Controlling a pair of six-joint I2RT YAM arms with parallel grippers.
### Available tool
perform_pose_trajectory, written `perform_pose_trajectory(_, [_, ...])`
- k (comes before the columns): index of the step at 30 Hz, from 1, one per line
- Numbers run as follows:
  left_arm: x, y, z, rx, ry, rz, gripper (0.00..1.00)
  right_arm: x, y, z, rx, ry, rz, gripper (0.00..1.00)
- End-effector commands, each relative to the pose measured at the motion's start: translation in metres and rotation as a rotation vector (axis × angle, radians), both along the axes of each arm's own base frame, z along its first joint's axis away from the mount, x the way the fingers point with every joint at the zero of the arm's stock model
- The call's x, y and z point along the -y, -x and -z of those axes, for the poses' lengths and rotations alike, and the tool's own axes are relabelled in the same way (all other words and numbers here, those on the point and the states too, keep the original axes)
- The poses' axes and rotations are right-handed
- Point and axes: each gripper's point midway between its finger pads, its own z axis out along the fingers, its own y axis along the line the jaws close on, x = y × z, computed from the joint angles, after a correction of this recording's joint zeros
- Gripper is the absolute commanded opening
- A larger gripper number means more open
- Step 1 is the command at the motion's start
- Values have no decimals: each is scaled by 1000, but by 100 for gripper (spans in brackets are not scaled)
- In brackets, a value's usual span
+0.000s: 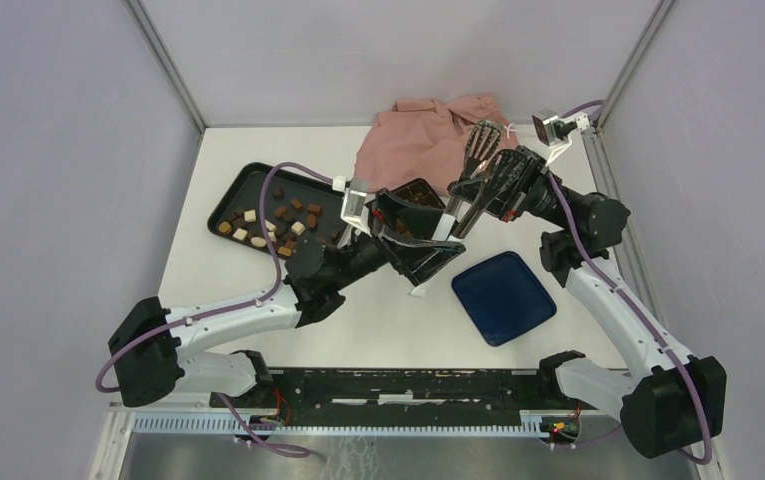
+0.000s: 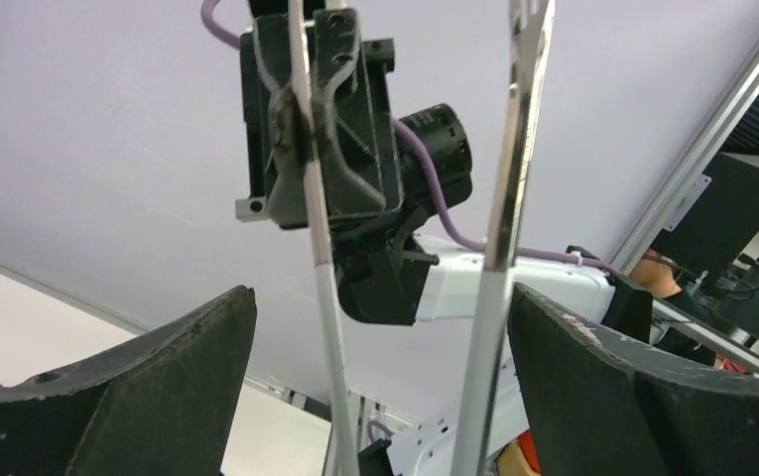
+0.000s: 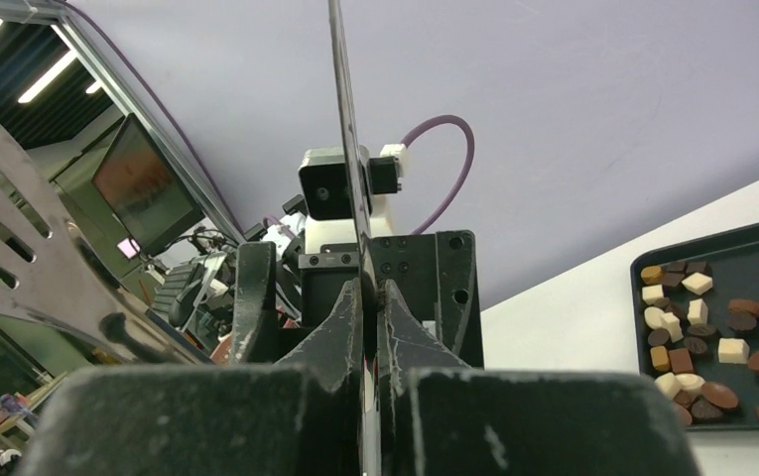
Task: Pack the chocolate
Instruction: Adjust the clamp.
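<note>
Right claw (image 3: 370, 295) clamped on one leg of the tongs (image 3: 349, 149), left claw (image 2: 380, 297) spread wide around them; chocolate (image 1: 283, 214) lies off left, nearer the left arm (image 1: 238, 315)

The white table (image 1: 388, 335) is enclosed by plain lavender panels: a left wall (image 1: 58, 150) at 9 o'clock, a back wall (image 1: 388, 50) at 12 o'clock and a right wall (image 1: 728, 150) at 3 o'clock. They are joined by a left post (image 1: 165, 62) at 11 o'clock and a right post (image 1: 636, 62) at 1 o'clock, both of aluminium. A perforated metal rail (image 1: 408, 425) is seen along the table's 6 o'clock edge. In the right wrist view, ceiling strip lights (image 3: 46, 77) and a monitor (image 3: 142, 188) are glimpsed beyond the enclosure, at 10 o'clock.
</note>
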Motion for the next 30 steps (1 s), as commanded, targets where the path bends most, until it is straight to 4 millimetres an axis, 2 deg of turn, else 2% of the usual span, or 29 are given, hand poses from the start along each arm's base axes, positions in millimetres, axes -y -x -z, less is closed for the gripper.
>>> perform_pose_trajectory(1, [-10,-2,-29,68,107,-86,100,5,3,-11,10,-63,17,0])
perform_pose_trajectory(9, [5,3,-23,83,95,-88,96,8,-1,-11,-4,-81,26,0])
perform_pose_trajectory(13, [3,4,-22,81,113,-84,92,11,-3,-11,-4,-86,34,0])
perform_pose_trajectory(21, [2,5,-24,79,123,-81,82,11,-5,-7,-8,-86,43,0])
perform_pose_trajectory(30, [10,6,-18,66,83,-53,64,12,-7,-5,-8,-80,54,0])
